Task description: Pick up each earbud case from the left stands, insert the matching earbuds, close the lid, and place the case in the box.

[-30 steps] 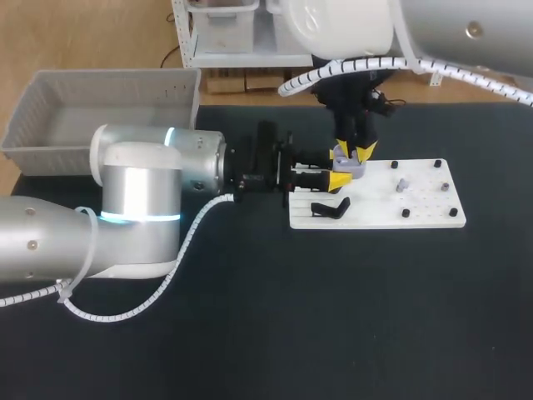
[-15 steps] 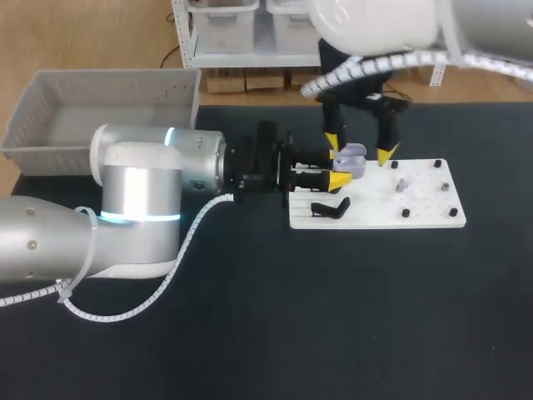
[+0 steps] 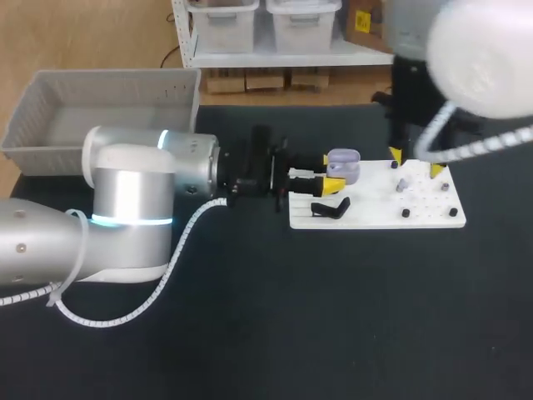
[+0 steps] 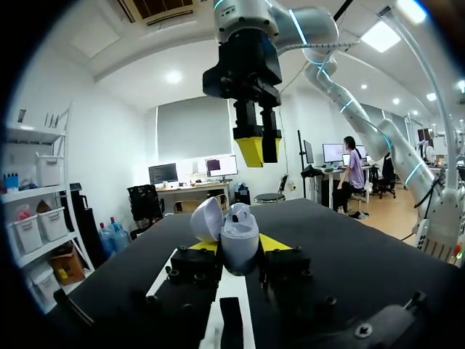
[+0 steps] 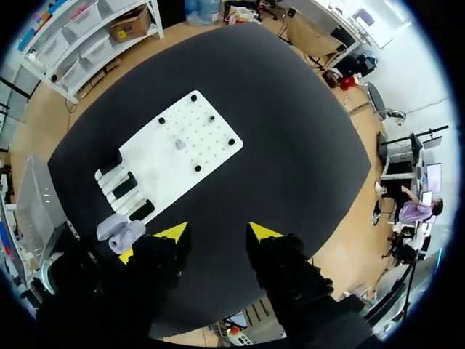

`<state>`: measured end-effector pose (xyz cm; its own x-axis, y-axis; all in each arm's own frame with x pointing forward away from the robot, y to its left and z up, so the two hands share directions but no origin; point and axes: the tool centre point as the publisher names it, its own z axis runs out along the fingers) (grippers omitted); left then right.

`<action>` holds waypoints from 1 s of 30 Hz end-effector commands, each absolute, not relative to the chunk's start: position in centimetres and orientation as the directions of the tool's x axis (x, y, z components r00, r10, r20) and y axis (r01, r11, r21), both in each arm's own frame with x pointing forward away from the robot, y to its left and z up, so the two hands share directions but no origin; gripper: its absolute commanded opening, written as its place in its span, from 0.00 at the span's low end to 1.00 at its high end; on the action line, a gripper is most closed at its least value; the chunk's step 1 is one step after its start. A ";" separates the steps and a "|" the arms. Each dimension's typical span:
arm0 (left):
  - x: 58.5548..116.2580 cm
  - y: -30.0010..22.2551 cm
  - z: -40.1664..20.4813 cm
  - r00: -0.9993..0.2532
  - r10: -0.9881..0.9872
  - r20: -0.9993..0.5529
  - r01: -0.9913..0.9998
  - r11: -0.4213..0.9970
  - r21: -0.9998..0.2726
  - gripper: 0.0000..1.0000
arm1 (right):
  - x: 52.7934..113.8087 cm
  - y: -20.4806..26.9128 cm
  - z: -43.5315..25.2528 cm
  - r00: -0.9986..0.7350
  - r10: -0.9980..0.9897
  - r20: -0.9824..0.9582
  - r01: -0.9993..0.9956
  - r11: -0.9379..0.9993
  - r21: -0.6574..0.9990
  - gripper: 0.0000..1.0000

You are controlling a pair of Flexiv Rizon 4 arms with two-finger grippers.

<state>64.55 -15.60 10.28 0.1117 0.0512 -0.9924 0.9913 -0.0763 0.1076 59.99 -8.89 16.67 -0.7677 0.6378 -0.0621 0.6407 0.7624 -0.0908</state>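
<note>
Since the earlier frames my right gripper [image 3: 415, 162] had lifted off the earbud case [image 3: 343, 164] and swung to the right, its fingers spread and holding nothing, above the white board [image 3: 375, 215]. My left gripper [image 4: 240, 247] was clamped on the case from both sides at the board's left end, the lid open and tilted back. One small grey earbud [image 3: 401, 184] lay on the board, well apart from the case; whether another sat inside the case I could not tell. By my judgement the loading was partway done: the remaining earbud, the lid closing and the transfer to the grey box [image 3: 100, 83] were left.
</note>
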 end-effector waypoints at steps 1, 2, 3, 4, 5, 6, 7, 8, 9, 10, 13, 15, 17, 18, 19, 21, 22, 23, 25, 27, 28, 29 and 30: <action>63.5 -14.9 10.5 0.117 0.046 -0.992 0.992 -0.048 0.115 0.00 | 59.7 -10.3 16.5 -0.776 0.628 -0.057 0.610 0.771 0.180 0.84; 63.4 -14.9 10.5 0.119 0.043 -0.992 0.992 -0.045 0.117 0.00 | 60.0 -10.3 16.4 -0.778 0.626 -0.058 0.608 0.773 0.182 0.92; 63.3 -14.9 10.5 0.121 0.037 -0.992 0.992 -0.043 0.120 0.00 | 60.3 -10.3 16.2 -0.784 0.618 -0.054 0.600 0.778 0.184 0.92; 63.3 -14.8 10.6 0.123 0.031 -0.992 0.992 -0.043 0.121 0.00 | 60.6 -10.2 16.0 -0.786 0.616 -0.053 0.598 0.780 0.185 0.92; 63.3 -14.8 10.6 0.123 0.031 -0.992 0.992 -0.043 0.121 0.00 | 60.9 -10.2 15.6 -0.791 0.609 -0.055 0.593 0.786 0.178 0.91; 63.3 -14.8 10.6 0.123 0.031 -0.992 0.992 -0.043 0.121 0.00 | 61.3 -10.3 15.3 -0.796 0.603 -0.050 0.587 0.790 0.177 0.91; 63.3 -14.8 10.6 0.123 0.031 -0.992 0.992 -0.043 0.121 0.00 | 61.6 -10.3 15.0 -0.799 0.600 -0.053 0.584 0.793 0.173 0.91; 63.3 -14.8 10.6 0.123 0.031 -0.992 0.992 -0.043 0.121 0.00 | 62.0 -10.4 14.7 -0.803 0.592 -0.060 0.578 0.800 0.157 0.89; 63.3 -14.8 10.6 0.123 0.031 -0.992 0.992 -0.043 0.121 0.00 | 62.3 -10.5 14.3 -0.807 0.588 -0.055 0.575 0.803 0.155 0.86; 63.3 -14.8 10.6 0.123 0.031 -0.992 0.992 -0.043 0.121 0.00 | 62.7 -10.6 14.0 -0.807 0.588 -0.054 0.574 0.803 0.158 0.85; 63.3 -14.8 10.6 0.123 0.031 -0.992 0.992 -0.043 0.121 0.00 | 63.7 -11.2 12.8 -0.811 0.581 -0.067 0.571 0.811 0.128 0.82; 63.3 -14.8 10.6 0.123 0.031 -0.992 0.992 -0.043 0.121 0.00 | 64.3 -11.6 12.1 -0.810 0.582 -0.072 0.572 0.811 0.121 0.77; 63.3 -14.8 10.6 0.123 0.031 -0.992 0.992 -0.043 0.121 0.00 | 64.8 -11.7 11.6 -0.816 0.571 -0.091 0.564 0.820 0.095 0.76; 63.3 -14.8 10.6 0.123 0.031 -0.992 0.992 -0.043 0.121 0.00 | 65.1 -11.6 11.4 -0.822 0.562 -0.091 0.555 0.827 0.093 0.78; 63.3 -14.8 10.6 0.123 0.031 -0.992 0.992 -0.043 0.121 0.00 | 65.4 -11.5 11.1 -0.826 0.554 -0.102 0.549 0.832 0.080 0.80; 63.3 -14.8 10.6 0.123 0.031 -0.992 0.992 -0.043 0.121 0.00 | 66.1 -11.2 10.5 -0.839 0.535 -0.100 0.530 0.845 0.079 0.81; 63.3 -14.8 10.6 0.123 0.031 -0.992 0.992 -0.043 0.121 0.00 | 66.5 -11.0 10.1 -0.844 0.526 -0.106 0.521 0.850 0.072 0.81; 63.3 -14.8 10.6 0.123 0.031 -0.992 0.992 -0.043 0.121 0.00 | 66.9 -10.8 9.7 -0.850 0.517 -0.104 0.512 0.856 0.074 0.80; 63.3 -14.8 10.6 0.123 0.031 -0.992 0.992 -0.043 0.121 0.00 | 67.6 -10.5 8.9 -0.861 0.498 -0.103 0.493 0.867 0.072 0.78; 63.3 -14.8 10.6 0.123 0.031 -0.992 0.992 -0.043 0.121 0.00 | 68.3 -10.3 7.8 -0.866 0.489 -0.104 0.485 0.872 0.058 0.82; 63.3 -14.8 10.6 0.123 0.031 -0.992 0.992 -0.043 0.121 0.00 | 68.7 -10.4 7.3 -0.869 0.486 -0.097 0.482 0.874 0.060 0.79; 63.3 -14.8 10.6 0.123 0.031 -0.992 0.992 -0.043 0.121 0.00 | 68.9 -10.6 6.8 -0.870 0.483 -0.095 0.480 0.875 0.058 0.76; 63.3 -14.8 10.6 0.123 0.031 -0.992 0.992 -0.043 0.121 0.00 | 69.2 -10.7 6.3 -0.873 0.479 -0.089 0.476 0.878 0.055 0.76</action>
